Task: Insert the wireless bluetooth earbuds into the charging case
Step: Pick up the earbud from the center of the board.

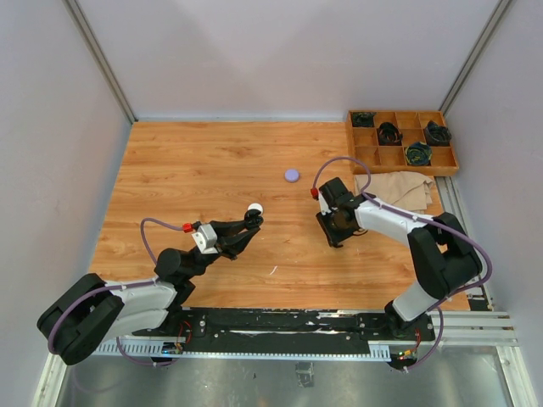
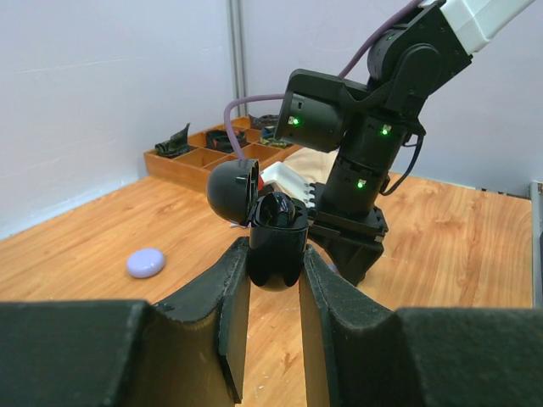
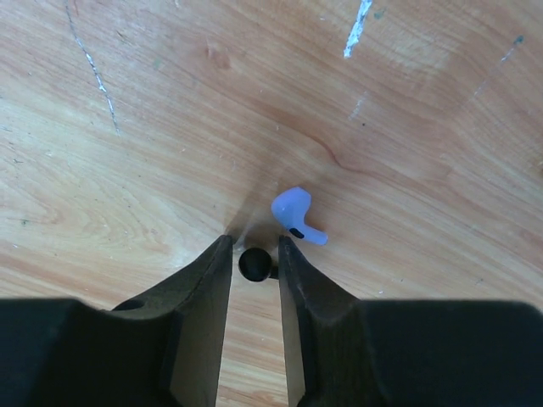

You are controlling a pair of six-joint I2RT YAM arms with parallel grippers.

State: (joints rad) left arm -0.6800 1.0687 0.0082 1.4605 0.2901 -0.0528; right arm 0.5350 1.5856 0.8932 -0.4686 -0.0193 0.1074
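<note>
Currently: left claw (image 2: 273, 254) is clamped on 1 black charging case (image 2: 277, 242), held upright above the desk (image 1: 195, 170), fingers tight on both sides. Its lid (image 2: 233, 191) is flipped open to the left. 1 dark glossy piece (image 2: 280, 209) sits in the open top; can't tell if it's an earbud.

Right claw (image 3: 253, 242) points straight down at the desk, jaws narrow, with 1 black earbud (image 3: 254, 264) between the fingers. Can't tell if they actually pinch it or just bracket it. 1 lilac earbud (image 3: 293, 210) lies on the desk just past the fingertips, near the black one, not in the jaws.

Top view: the two claws are well apart, left one low centre, right one right of centre. 1 small white thing (image 1: 254, 208) sits right at the left claw tip; can't tell what it is. 1 lilac case (image 1: 292, 175), closed, lies further back on the desk between the two arms.

Far right corner: 1 wooden divider tray (image 1: 407, 172) with 4 dark bundles (image 1: 389, 132), one per compartment. 1 beige cloth (image 1: 399, 188) lies just in front of the tray.
</note>
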